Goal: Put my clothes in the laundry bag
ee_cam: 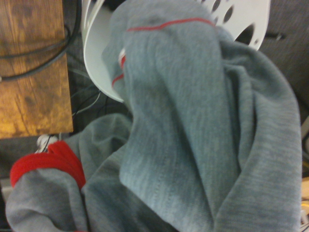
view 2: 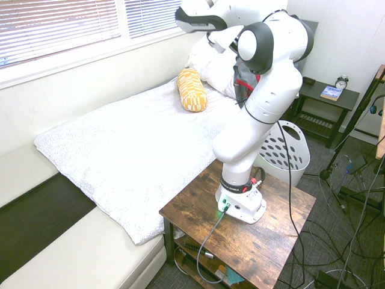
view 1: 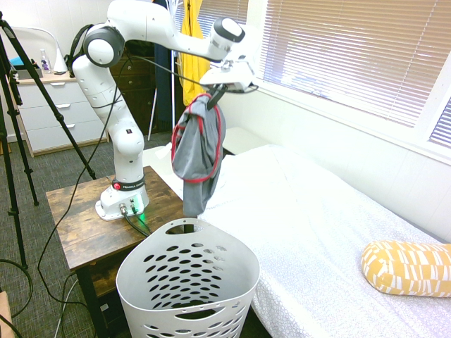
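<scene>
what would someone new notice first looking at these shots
Most striking is the grey garment with red trim dangling in mid-air from the white arm's shut gripper, its lowest end hanging just over the rim of the white perforated laundry hamper on the floor beside the bed. After that, the yellow-and-white patterned pillow stands out against the white bedspread, under the window blinds.

Clothes (view 1: pixel 197 148) grey, red trim — laundry bag (view 1: pixel 187 282) white, oval-holed.
</scene>
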You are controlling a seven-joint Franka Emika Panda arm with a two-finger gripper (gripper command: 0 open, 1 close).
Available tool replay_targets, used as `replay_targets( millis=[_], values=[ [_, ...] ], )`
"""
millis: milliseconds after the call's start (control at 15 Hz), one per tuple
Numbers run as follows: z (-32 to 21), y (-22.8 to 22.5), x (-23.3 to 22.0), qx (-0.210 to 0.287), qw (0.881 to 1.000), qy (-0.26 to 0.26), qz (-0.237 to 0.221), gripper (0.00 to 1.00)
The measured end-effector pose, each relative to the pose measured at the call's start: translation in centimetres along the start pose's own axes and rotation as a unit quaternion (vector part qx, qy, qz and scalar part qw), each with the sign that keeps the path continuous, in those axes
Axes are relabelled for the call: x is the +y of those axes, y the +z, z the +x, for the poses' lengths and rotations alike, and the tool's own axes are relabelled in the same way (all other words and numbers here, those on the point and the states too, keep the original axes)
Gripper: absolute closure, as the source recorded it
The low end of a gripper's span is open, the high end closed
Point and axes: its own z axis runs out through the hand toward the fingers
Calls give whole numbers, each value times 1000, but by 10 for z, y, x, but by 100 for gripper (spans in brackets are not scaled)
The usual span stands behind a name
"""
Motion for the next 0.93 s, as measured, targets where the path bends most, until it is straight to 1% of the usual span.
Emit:
replay_targets(
  millis=[133, 200, 333, 400, 533, 667, 800, 933],
  values=[
    [28, 76, -7, -58, 998, -8, -9, 100],
    [40, 116, -13, -77, 997, -8, -7, 100],
    [63, 188, -29, -89, 996, 17, 12, 100],
    [77, 219, -40, -89, 995, 33, 21, 0],
    [107, 268, -73, -62, 994, 84, 26, 0],
    [133, 296, -107, -28, 991, 124, 44, 0],
    [151, 324, -130, -19, 991, 124, 51, 0],
    [158, 343, -145, -25, 992, 116, 53, 0]
  ],
)
